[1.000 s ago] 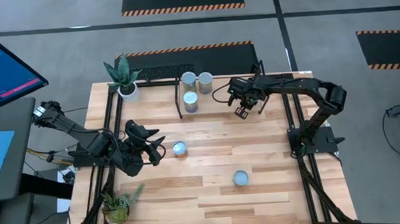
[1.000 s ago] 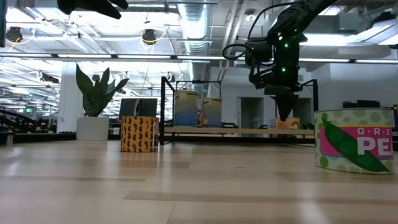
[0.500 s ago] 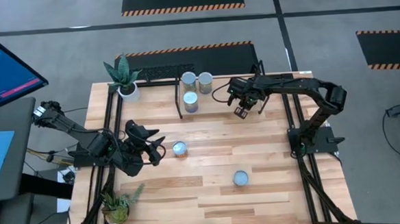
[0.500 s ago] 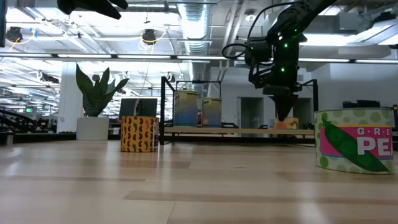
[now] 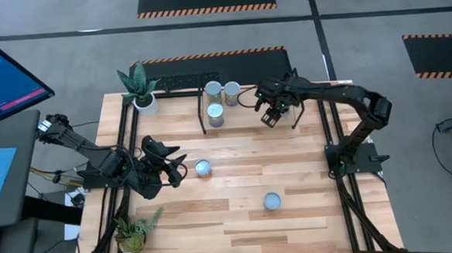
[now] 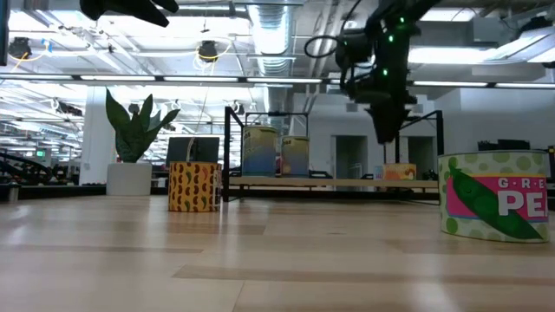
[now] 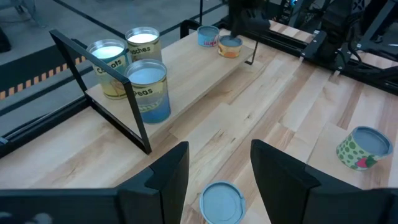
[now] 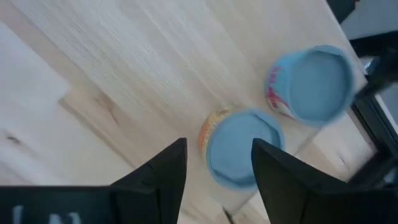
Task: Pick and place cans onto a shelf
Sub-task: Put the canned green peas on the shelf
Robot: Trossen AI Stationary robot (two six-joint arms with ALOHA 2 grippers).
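Observation:
Three cans (image 5: 216,114) stand on the left end of the shelf (image 5: 245,119). On its right end stand an orange-labelled can (image 8: 239,152) and a red-labelled can (image 8: 314,81). My right gripper (image 8: 217,146) hangs open above the orange-labelled can, clear of it (image 6: 386,137). A yellow can (image 5: 203,169) stands on the table in front of my left gripper (image 5: 183,169), which is open, with the can (image 7: 221,202) just ahead of its fingers. A green-spotted can (image 5: 272,201) stands toward the near right.
A potted plant (image 5: 137,88) stands at the far left corner and another (image 5: 131,232) at the near left corner. The shelf's black frame (image 7: 118,99) rises at its left end. Bare tabletop (image 5: 306,176) lies between the shelf and the green-spotted can.
My right gripper has let go of the orange-labelled can and risen straight up from it, drifting slightly toward the far edge. The can stays upright on the shelf's right end.

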